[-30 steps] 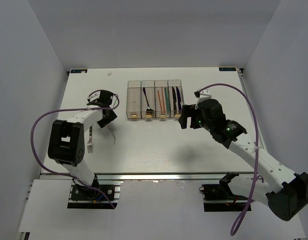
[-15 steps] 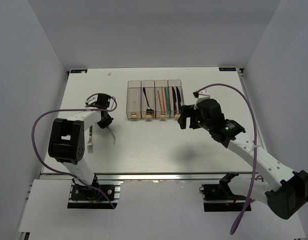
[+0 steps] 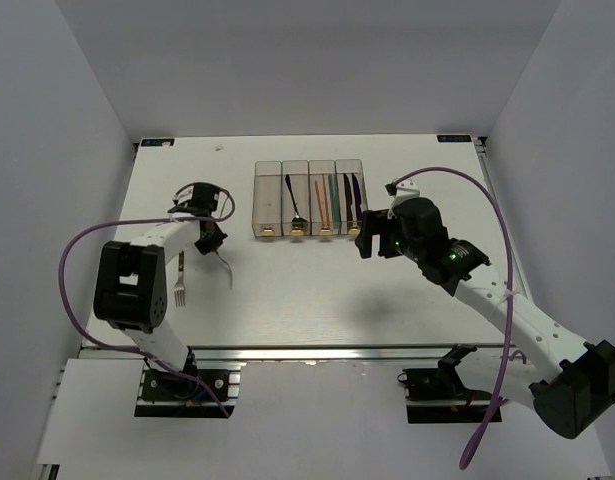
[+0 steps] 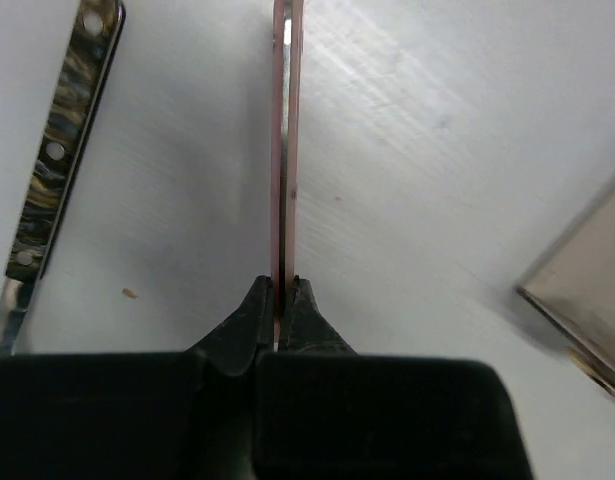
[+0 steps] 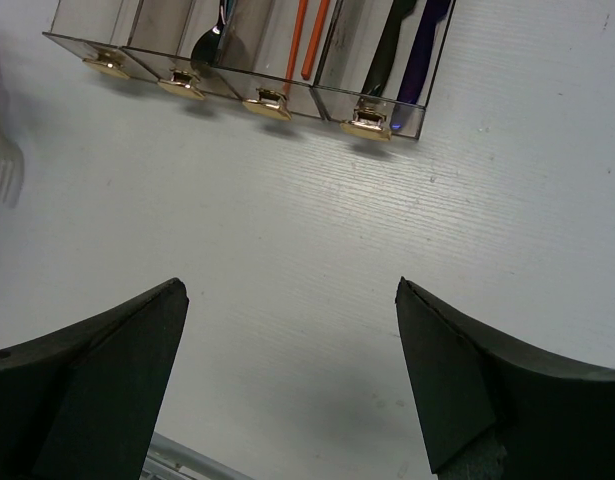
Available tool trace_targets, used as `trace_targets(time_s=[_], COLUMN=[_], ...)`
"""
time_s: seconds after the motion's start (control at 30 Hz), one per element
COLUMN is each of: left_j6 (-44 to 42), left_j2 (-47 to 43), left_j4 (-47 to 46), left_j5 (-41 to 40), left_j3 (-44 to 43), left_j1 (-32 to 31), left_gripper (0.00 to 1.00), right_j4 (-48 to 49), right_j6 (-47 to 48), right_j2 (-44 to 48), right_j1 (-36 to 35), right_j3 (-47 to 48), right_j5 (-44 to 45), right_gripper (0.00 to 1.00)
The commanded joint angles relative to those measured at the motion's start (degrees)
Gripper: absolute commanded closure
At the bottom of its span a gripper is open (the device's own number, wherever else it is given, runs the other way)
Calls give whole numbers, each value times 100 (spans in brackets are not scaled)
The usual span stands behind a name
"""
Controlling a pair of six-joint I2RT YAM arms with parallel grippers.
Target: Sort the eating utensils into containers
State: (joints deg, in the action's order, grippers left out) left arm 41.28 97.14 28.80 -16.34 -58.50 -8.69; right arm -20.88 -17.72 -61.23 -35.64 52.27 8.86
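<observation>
We are pinching a slim reddish utensil [image 4: 285, 150] in our left gripper [image 4: 283, 290], whose fingers are pressing together on its thin edge with no gap showing. It is showing edge-on, so we cannot tell what kind it is or whether it is touching the table [image 3: 287, 290]. From above, the left gripper [image 3: 213, 240] is sitting left of the bins [image 3: 309, 198], and the utensil [image 3: 224, 270] is trailing toward the near edge. A fork [image 3: 179, 282] with a mottled handle [image 4: 67, 130] is lying just beside it on the left.

We are holding our right gripper [image 5: 289, 290] [image 3: 372, 240] spread wide with nothing between its fingers, and it is hovering near the marked end of the rightmost bin. The bins [image 5: 307, 95] are holding a black spoon [image 3: 294, 200] in the second bin from the left, chopsticks [image 3: 327, 200] in the third and knives [image 3: 355, 200] in the fourth.
</observation>
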Motion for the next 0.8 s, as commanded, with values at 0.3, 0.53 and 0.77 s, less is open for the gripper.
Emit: trace_targets(time_s=[0.3,0.53,0.77], left_j6=[-1955,-2475,-2257], left_j2=[678,2219,2521], left_j4=[176,1031,963], left_j5=[1975,2012,1871], left_j3=[-3768,-5775,-5518], left_j1=[-994,-994,-994], left_gripper=[100,100,100], right_j4=[6,-240,-232], right_j6=[-65,172,181], right_j2=[-3,234,305], right_j1=[31,57,74], right_j3=[169,196,117], right_j5=[160,502,476], right_gripper=[11,11,11])
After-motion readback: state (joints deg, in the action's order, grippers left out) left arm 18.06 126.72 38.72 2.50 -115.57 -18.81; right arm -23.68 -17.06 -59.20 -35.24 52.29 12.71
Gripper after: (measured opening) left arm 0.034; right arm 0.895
